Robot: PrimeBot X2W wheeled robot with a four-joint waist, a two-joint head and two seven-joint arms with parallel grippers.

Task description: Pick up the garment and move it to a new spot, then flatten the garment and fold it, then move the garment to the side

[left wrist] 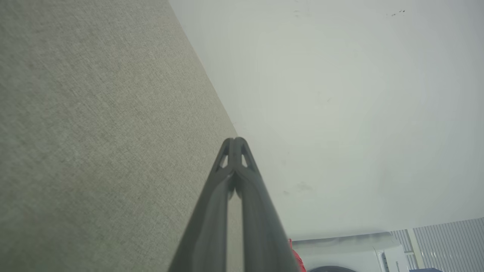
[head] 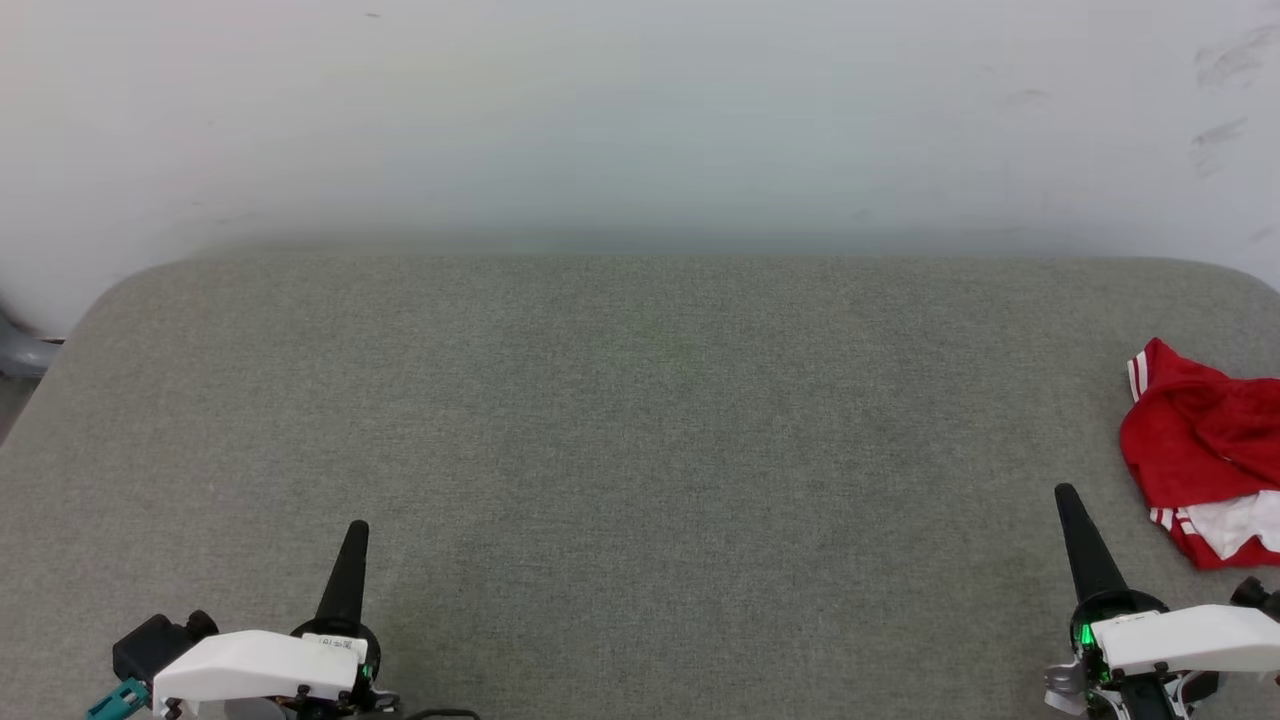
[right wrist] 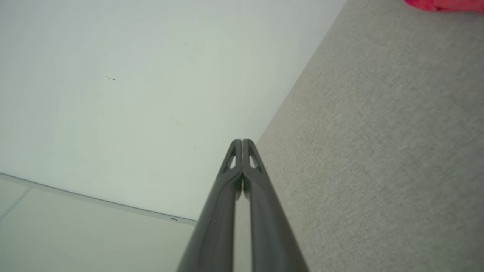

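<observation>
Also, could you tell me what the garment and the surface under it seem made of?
The garment: probably soft fabric, matte red with white striped trim; it crumples into loose folds. The surface: matte grey-green woven cloth, seemingly; a fine weave shows.

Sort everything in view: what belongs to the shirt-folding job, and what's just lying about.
For the job: red shirt, crumpled at far right; grey table; left hand and right hand, both shut, empty.
Lying about: white appliance beyond the table; grey object at left.

The crumpled garment is cut off by the head view's right edge.
</observation>
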